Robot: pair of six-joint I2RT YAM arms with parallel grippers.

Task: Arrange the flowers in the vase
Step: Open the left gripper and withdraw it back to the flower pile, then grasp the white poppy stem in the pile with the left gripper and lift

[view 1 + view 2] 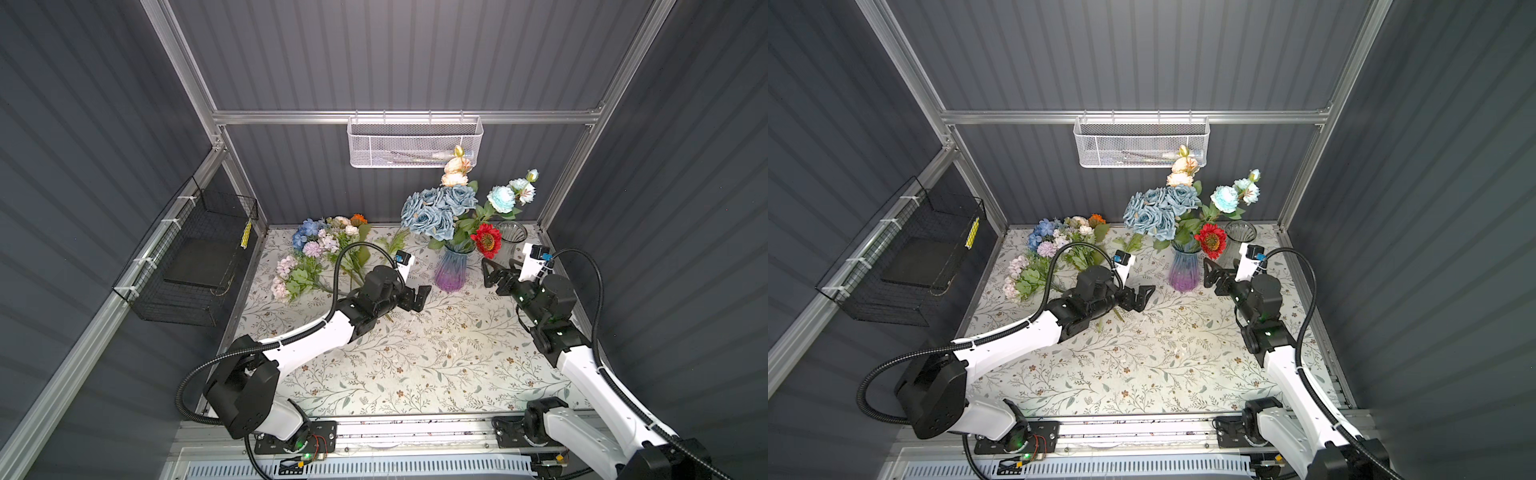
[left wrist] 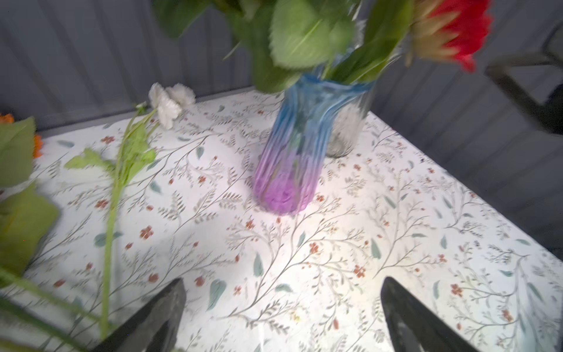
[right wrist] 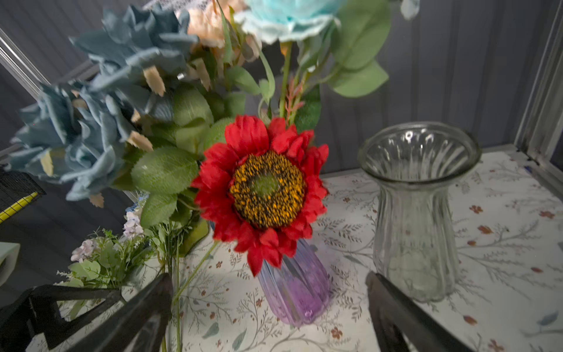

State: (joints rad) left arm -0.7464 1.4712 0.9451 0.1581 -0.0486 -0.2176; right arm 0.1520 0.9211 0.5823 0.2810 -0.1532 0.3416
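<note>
Lining up the next pick: my left fingers [image 2: 161,317] are spread wide with nothing between them, well above the tabletop [image 1: 415,365], just left of the blue-to-purple vase [image 1: 451,270]. My right fingers [image 3: 393,307] are equally wide and empty, on the vase's other side, between it and the clear glass vase [image 1: 510,235], which holds no stems.

Key geometry:
- The white-headed stem [image 2: 114,189] lies flat on the tabletop beside my left fingers, on the side away from the vase.
- Its long axis runs roughly front to back, with the head [image 2: 170,100] toward the back wall and the cut end down by my left finger. In the left wrist view the stem passes close to that finger, but they don't touch.
- The left arm is clearly nearer. The right would have to reach around the vase.
- The rest of the loose flowers [image 1: 320,245] are piled at the back left, further out on my left side.

My read: a left-arm pick, turning the wrist so the fingers close across the stem, not along it.

Already in the vase are blue roses [image 1: 432,212], peach blooms [image 1: 457,166] at the top, pale aqua heads [image 1: 503,198] leaning right, and a red sunflower [image 1: 486,240] drooping low toward my right fingers. The mouth looks crowded with leaves.

The loose ones include blue hydrangea, lilac and cream heads and one orange, all thin green stems with fabric leaves. I expect them to be light and springy, and likely to snag their neighbours on lift.
</note>
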